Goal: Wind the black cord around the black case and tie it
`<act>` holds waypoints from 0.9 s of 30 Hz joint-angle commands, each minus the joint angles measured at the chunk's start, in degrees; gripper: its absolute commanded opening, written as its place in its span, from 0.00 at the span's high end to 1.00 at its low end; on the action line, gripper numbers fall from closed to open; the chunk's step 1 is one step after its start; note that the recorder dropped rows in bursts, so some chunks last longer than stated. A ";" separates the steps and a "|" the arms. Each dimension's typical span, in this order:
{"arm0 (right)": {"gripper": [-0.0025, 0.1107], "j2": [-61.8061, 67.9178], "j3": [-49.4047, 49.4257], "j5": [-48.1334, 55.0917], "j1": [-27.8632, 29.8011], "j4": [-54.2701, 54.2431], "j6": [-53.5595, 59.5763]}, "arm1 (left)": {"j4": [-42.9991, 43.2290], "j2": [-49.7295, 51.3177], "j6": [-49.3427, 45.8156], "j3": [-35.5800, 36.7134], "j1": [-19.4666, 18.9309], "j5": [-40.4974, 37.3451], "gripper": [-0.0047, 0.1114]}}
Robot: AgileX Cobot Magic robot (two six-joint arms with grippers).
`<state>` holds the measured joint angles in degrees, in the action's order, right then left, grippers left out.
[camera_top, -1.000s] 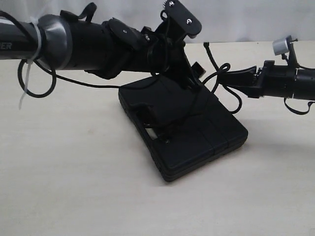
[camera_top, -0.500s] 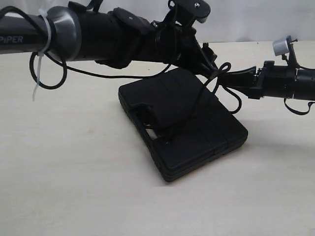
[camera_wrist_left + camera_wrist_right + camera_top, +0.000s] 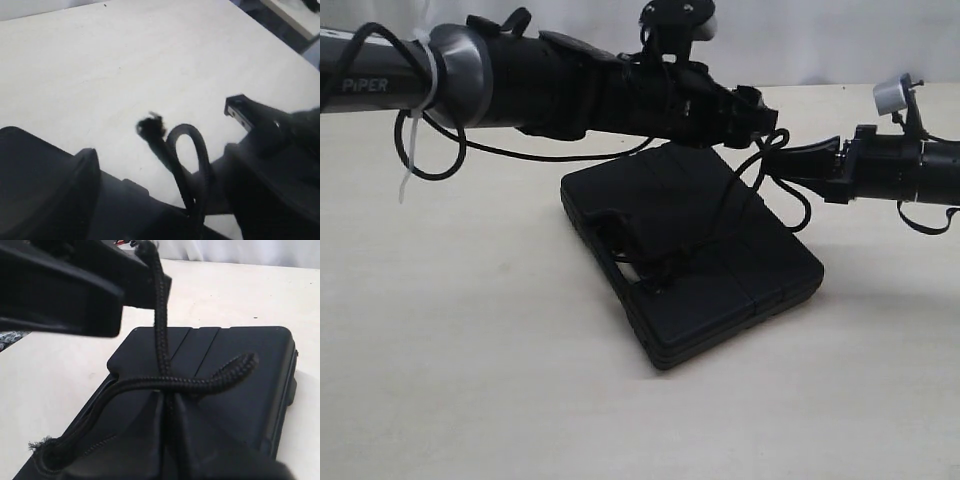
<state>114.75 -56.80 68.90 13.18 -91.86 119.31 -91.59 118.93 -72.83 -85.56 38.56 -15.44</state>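
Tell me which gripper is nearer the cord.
Right. The right gripper is clamped on the cord; the left gripper is open beside the cord's loop, above the case's far edge.

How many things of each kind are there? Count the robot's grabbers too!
black case: 1
black cord: 1
grippers: 2 (left gripper, right gripper)
Total: 4
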 commanded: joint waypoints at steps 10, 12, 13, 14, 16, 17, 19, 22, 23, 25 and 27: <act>0.94 -0.23 -0.14 1.06 0.03 0.07 1.87 | -8.36 8.10 -0.47 -7.91 -0.50 -6.27 0.43; 0.94 -0.23 -0.14 1.06 0.03 0.20 1.87 | -8.36 8.24 -1.11 -7.90 -0.50 -4.39 0.52; 0.94 -0.23 -0.14 1.06 0.03 0.20 1.87 | -8.36 8.24 -1.76 -7.90 -0.50 -3.84 0.58; 0.94 -0.23 -0.14 1.06 0.03 0.20 1.87 | -8.36 8.24 -2.50 -7.90 -0.50 -3.20 0.64; 0.94 -0.23 -0.14 1.06 0.03 0.09 1.87 | -8.36 8.24 -3.37 -7.90 -0.50 -2.02 0.74; 0.94 -0.23 -0.14 1.06 0.03 0.07 1.87 | -8.36 8.24 -3.96 -7.90 -0.50 -1.91 0.80; 0.94 -0.23 -0.14 1.06 0.03 0.07 1.87 | -8.36 8.24 -5.61 -7.90 -0.50 -1.91 0.91; 0.94 -0.23 -0.14 1.06 0.03 -0.12 1.87 | -8.36 8.24 -8.25 -8.08 -0.50 -1.39 0.96; 0.94 -0.23 -0.14 1.06 0.03 -0.06 1.87 | -8.36 8.24 -8.93 -8.55 -0.50 -1.29 0.96; 0.93 -0.23 -0.14 1.06 0.03 0.37 1.92 | -8.36 8.24 -9.89 -9.44 -0.50 -1.29 0.96; 0.81 -0.23 -0.14 1.06 0.03 1.56 1.92 | -8.36 8.24 -10.15 -11.31 -0.50 -1.55 0.96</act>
<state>114.75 -56.80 69.13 13.18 -91.86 119.31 -99.37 127.19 -81.83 -95.03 38.14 -17.72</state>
